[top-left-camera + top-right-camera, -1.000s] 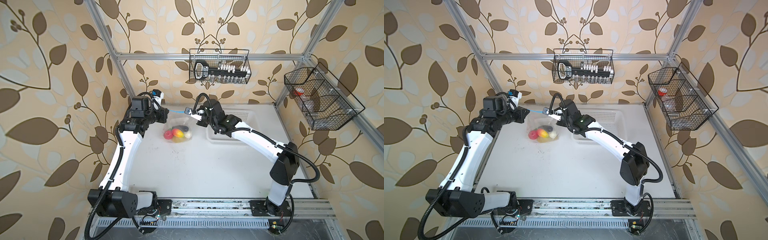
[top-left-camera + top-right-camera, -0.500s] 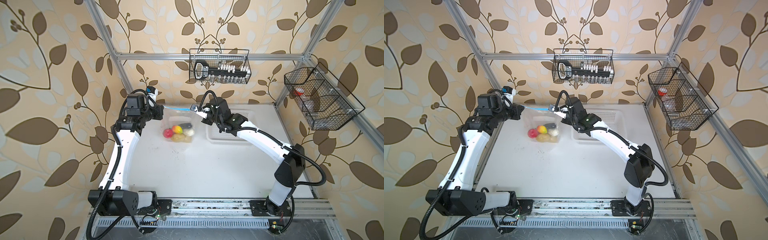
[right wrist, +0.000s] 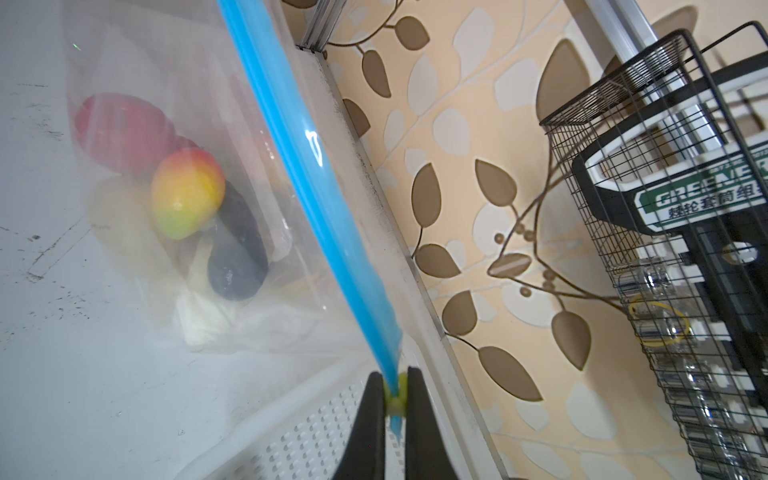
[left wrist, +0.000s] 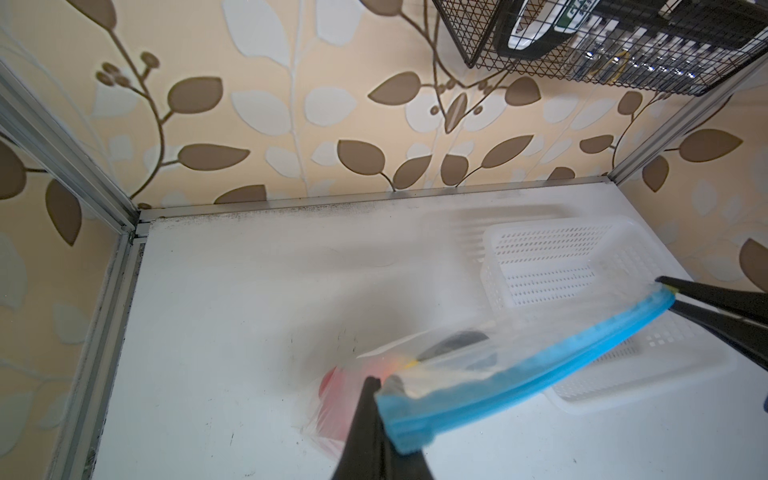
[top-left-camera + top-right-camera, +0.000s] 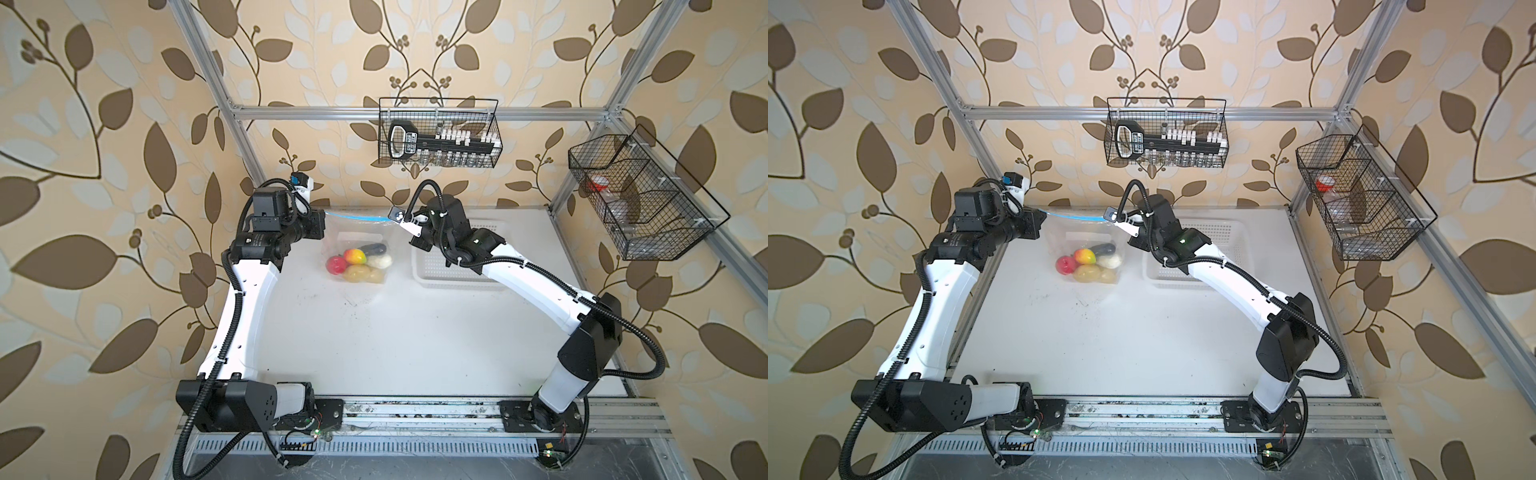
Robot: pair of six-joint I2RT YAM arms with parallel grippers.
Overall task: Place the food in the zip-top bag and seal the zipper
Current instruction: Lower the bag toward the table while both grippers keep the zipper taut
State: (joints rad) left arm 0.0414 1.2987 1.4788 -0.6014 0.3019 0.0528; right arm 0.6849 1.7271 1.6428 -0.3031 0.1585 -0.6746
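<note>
Zipper straighter, tauter than before

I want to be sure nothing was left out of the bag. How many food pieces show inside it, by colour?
red tomato: 1
red-yellow fruit: 1
dark eggplant: 1
white radish: 1
yellow-brown potatoes: 2
Total: 6 visible in the zip-top bag; more may be hidden behind these.

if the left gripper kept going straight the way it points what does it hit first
The left gripper is shut on the zipper end, so it would push into the zip-top bag first. Beyond, probably table toward the back wall; the right gripper seems off to the side, depth unclear.
</note>
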